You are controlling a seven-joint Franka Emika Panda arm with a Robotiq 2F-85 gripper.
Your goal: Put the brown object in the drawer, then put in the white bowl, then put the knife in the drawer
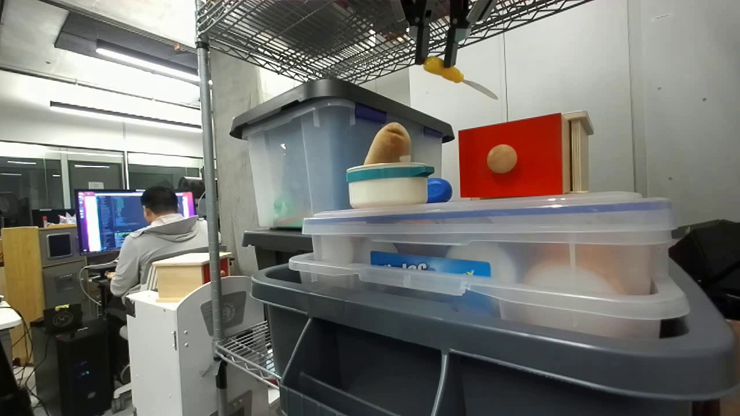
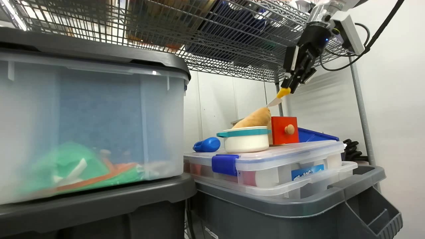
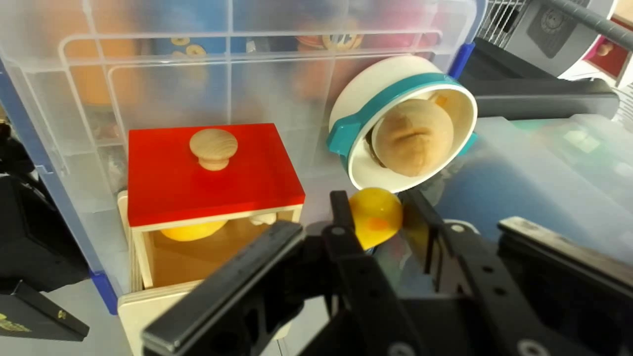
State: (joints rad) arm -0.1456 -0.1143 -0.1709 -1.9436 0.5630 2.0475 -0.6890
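What carries your things is a clear plastic tub (image 1: 552,260) with its lid (image 3: 277,101) on, resting on top of a dark gray bin (image 1: 370,318). On that ridged lid you have the white bowl (image 2: 246,145), upright, and a rounded blue thing (image 2: 209,145) just beside it. You also have the red drawer (image 1: 530,156) standing upright on the lid, apart from the bowl; in your wrist view it is pulled open, and a strip of lid shows between them.
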